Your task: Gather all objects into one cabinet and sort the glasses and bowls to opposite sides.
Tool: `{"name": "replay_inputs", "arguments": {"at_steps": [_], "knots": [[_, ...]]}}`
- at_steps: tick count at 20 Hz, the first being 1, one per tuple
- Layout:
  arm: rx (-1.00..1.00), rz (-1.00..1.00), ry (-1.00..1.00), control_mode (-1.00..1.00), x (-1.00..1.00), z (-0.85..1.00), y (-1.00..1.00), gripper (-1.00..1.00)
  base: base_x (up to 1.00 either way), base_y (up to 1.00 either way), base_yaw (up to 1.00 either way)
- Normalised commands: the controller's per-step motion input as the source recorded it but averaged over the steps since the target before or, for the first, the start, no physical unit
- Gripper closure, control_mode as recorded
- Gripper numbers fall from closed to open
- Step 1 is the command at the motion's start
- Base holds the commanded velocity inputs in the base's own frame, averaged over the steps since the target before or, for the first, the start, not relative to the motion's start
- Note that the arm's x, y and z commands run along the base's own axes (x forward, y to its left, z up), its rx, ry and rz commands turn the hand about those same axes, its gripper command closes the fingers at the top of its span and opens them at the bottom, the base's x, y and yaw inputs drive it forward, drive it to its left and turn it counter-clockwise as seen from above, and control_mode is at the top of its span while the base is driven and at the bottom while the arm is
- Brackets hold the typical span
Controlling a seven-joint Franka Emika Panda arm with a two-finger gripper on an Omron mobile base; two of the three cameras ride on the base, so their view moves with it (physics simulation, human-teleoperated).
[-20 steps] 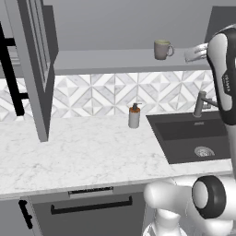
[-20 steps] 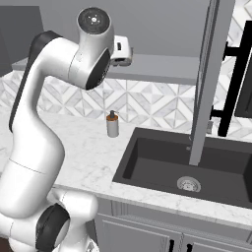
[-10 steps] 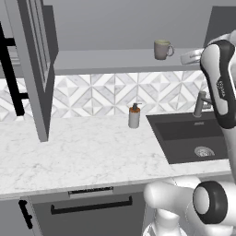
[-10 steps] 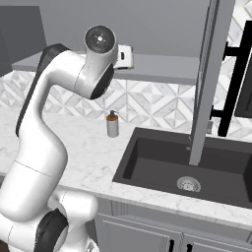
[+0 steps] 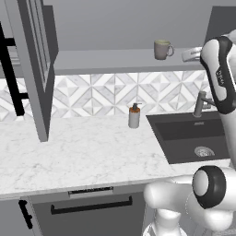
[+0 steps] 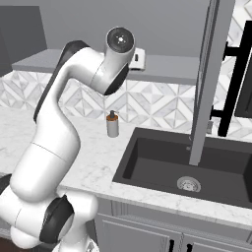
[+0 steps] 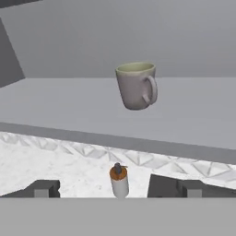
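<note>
A grey-taupe mug (image 5: 162,49) stands upright on the cabinet's flat grey shelf (image 5: 101,62), handle to the right. In the hand view the mug (image 7: 136,85) sits ahead on the shelf (image 7: 50,103), well beyond the fingertips. My gripper (image 7: 115,189) is open with nothing between its fingers; it hangs at shelf height to the right of the mug, a short way off. Its white hand (image 5: 191,54) shows beside the arm, also as the hand (image 6: 138,58) in the right base view. The cream mug and both bowls are out of view.
The cabinet door (image 5: 40,69) with its black bar handle (image 5: 11,78) hangs open at the left. A soap dispenser (image 5: 134,116) stands on the marble counter (image 5: 83,152) by the backsplash. A dark sink (image 5: 186,138) with a faucet (image 5: 200,103) lies right. Another door (image 6: 209,78) hangs over the sink.
My hand has dropped slightly at the shelf's edge and the arm's upper joints have swung lower. The mug has stayed where it was.
</note>
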Motion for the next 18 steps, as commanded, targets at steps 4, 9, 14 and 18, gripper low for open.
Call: {"name": "replay_inputs", "arguments": {"at_steps": [4,9,14,18], "knots": [[-0.01,0.03,0.08,-1.0,0.45,0.13,0.03,-1.0,0.0,0.0,0.0],[0.0,0.0,0.0,-1.0,0.12,0.0,-0.03,-1.0,0.0,0.0,0.0],[0.0,0.01,0.0,-1.0,0.54,0.0,-0.01,-1.0,0.0,0.0,0.0],[0.0,0.0,0.0,-1.0,0.48,0.0,0.0,-1.0,0.0,0.0,0.0]]}}
